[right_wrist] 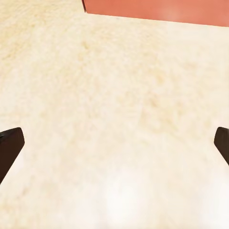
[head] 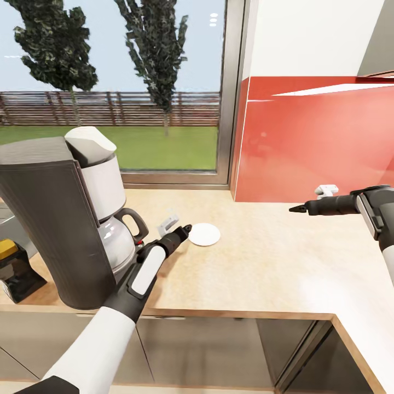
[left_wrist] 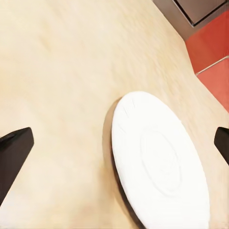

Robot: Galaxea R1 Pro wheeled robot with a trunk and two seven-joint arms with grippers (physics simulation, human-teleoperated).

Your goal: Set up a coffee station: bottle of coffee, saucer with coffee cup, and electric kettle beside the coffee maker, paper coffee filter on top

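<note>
Two black fingertips spread wide on the left gripper (left_wrist: 117,143), nothing between them — small flat round white saucer (left_wrist: 160,162) lying just ahead and below, flat on the long pale beige wood-look countertop (head: 262,262). In the head view, left gripper (head: 183,232) right at the near rim of that saucer (head: 204,234); contact too close to call. Right gripper (right_wrist: 114,143) likewise spread and empty, hovering over bare worktop, well apart from the saucer toward the right-hand edge, red glossy backsplash (head: 317,142) behind.

Probably light, stiff, glazed and slippery, and chippable if dropped — lying flush, so little lip to get under. Best hold judged to be across the rim, one finger over and one beneath, after tipping or sliding it.

Tall charcoal-grey coffee maker (head: 52,219) with white upper part and glass carafe standing near the front edge toward the left end, saucer just beside it on the window side. Small dark jar with a yellow lid (head: 13,268) beyond the maker, at the far left. Open worktop from the saucer to the right corner — ample room; tight only between arm and carafe handle.
</note>
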